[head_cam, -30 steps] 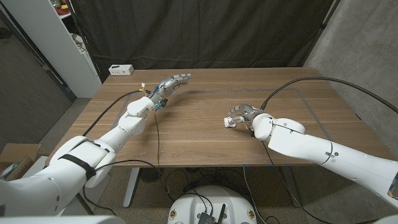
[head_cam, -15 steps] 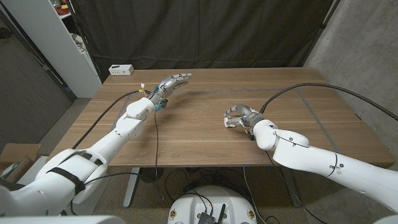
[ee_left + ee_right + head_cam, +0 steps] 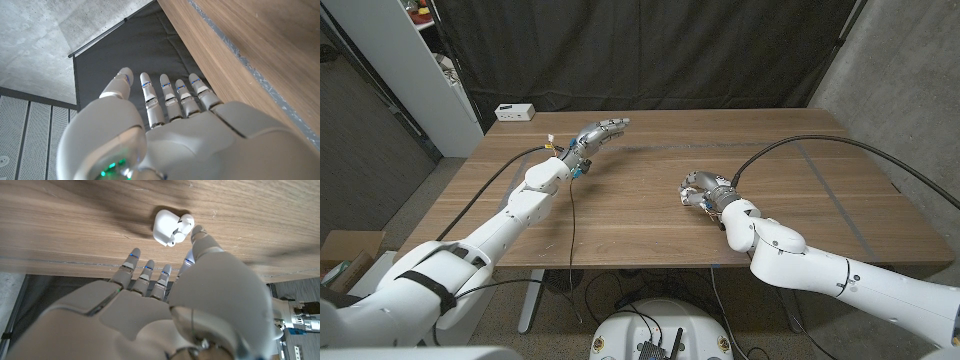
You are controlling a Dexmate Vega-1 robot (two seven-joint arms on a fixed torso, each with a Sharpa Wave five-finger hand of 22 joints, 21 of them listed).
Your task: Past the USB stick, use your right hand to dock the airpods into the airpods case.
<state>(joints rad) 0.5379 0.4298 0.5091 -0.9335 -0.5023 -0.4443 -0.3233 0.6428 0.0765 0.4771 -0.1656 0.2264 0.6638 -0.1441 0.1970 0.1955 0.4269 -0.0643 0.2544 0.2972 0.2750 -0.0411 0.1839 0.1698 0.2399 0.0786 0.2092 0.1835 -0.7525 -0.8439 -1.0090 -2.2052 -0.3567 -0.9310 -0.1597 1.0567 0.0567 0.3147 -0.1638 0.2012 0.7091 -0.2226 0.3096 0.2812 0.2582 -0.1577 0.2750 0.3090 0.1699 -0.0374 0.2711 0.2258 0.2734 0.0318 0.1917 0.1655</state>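
Airpods case (image 3: 166, 226) on the wooden table (image 3: 620, 205), near its middle, lid side with an airpod (image 3: 183, 226) sitting at the opening. Right hand (image 3: 704, 190) over the case, fingers loosely spread, thumb tip just beside the airpod, gripping nothing. Left hand (image 3: 596, 134) toward the table's far edge, fingers extended and empty.

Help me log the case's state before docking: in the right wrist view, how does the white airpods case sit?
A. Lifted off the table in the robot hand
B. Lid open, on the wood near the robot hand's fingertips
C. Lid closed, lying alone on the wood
B: the airpods case lies on the table with its lid swung open, just beyond the right robot hand and its fingertips.
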